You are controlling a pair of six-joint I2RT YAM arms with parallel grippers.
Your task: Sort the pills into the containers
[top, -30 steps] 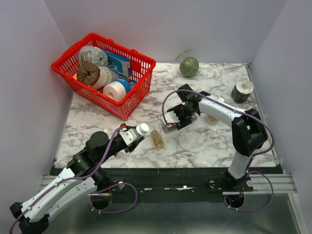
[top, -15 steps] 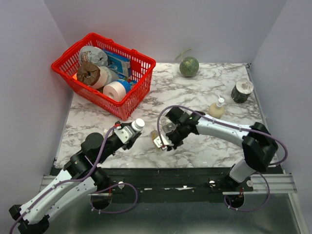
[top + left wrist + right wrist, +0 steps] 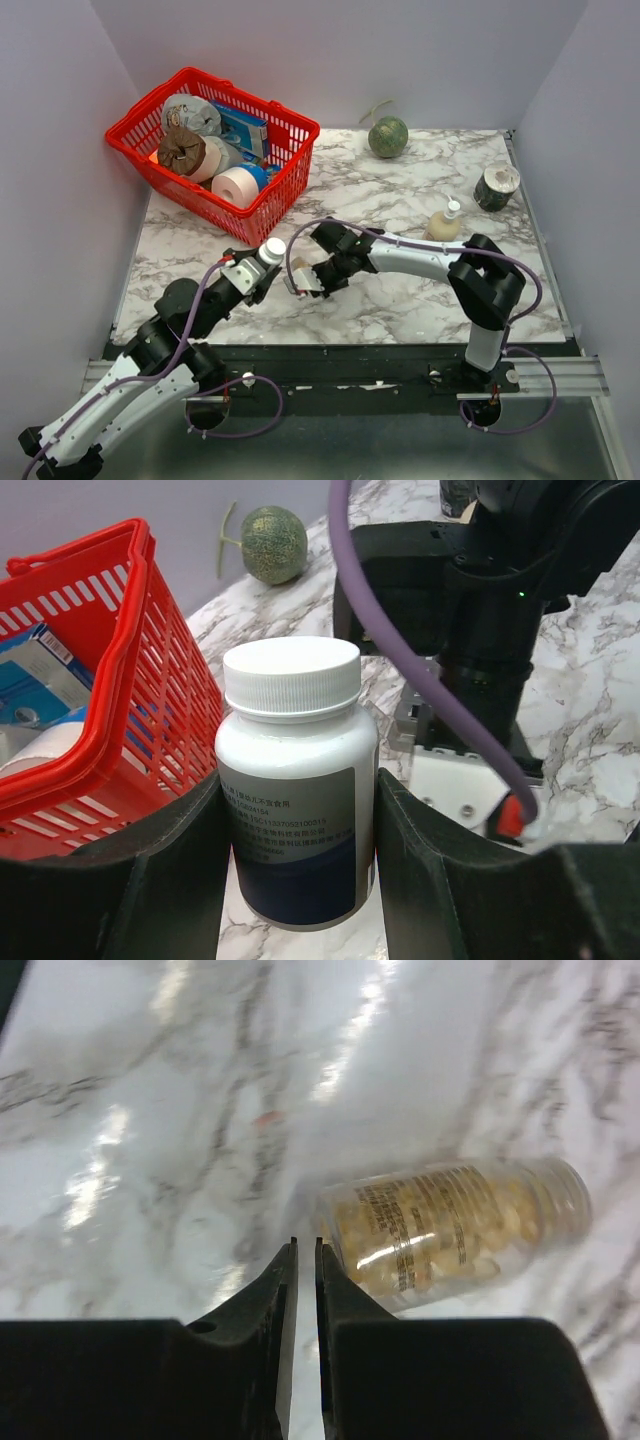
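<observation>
One red basket [image 3: 283, 170], one melon [image 3: 388, 137], one white-capped bottle [image 3: 297, 790], one pill vial [image 3: 455, 1228]

Layout ref = basket [image 3: 215, 150], on the far-left corner of the table [image 3: 420, 295], several rolls [image 3: 238, 185] and a box [image 3: 240, 125] inside it. Melon [image 3: 388, 137]: right of the basket, same depth, at the back wall. Roll [image 3: 497, 186]: far right of the basket, by the table's right edge. Nozzle bottle [image 3: 443, 222]: right of the basket and nearer, just front-left of that roll. Capped bottle [image 3: 297, 790]: upright just in front of the basket's near corner, between the left gripper [image 3: 262, 265] fingers. Right gripper [image 3: 305, 1250]: front-right of the basket, just right of the capped bottle. Vial [image 3: 455, 1230] with the pills [image 3: 500, 1215] in it: on its side on the table, just beside the right gripper's tips.
</observation>
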